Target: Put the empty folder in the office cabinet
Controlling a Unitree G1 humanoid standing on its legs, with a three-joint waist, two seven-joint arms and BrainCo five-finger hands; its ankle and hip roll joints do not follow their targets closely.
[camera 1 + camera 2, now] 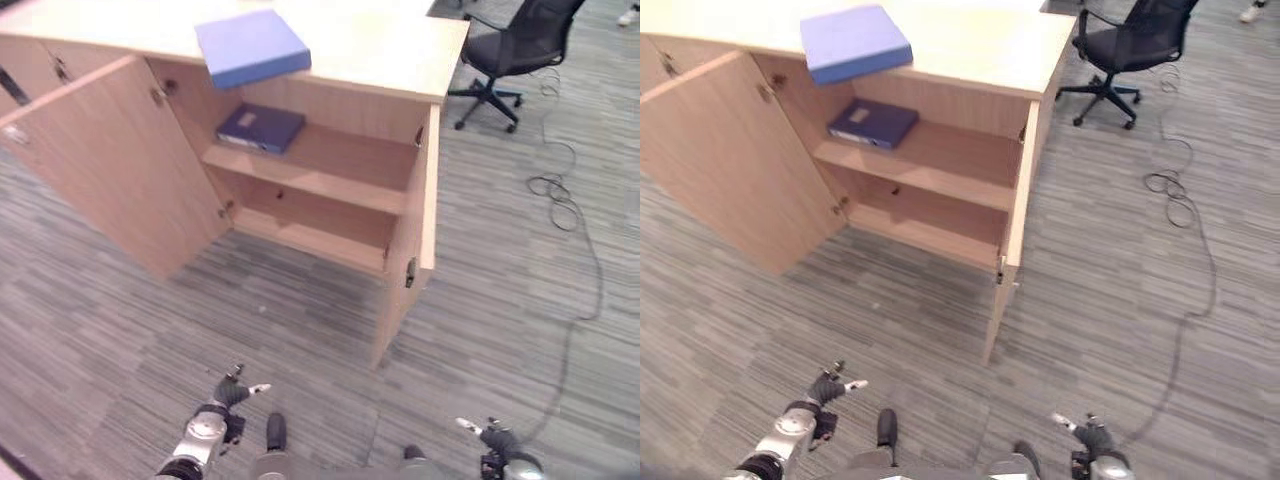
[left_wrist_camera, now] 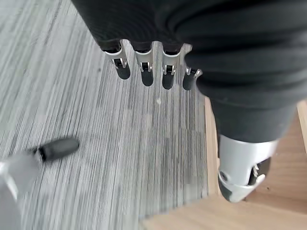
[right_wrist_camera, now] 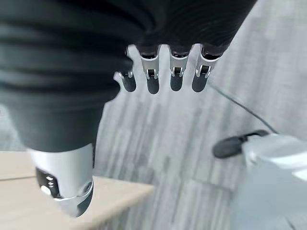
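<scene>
The light-blue folder (image 1: 252,46) lay atop the open cabinet (image 1: 340,60), above a dark binder (image 1: 260,128); the left hand (image 1: 232,391) and right hand (image 1: 490,436) hung relaxed, empty. Reaching likely came next.

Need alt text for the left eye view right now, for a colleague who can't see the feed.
An open wooden office cabinet stands on grey carpet, with a light blue folder lying on its top and a dark blue folder on the upper shelf inside. The robot's left hand and right hand hang low, holding nothing. A black office chair stands behind the cabinet.
</scene>
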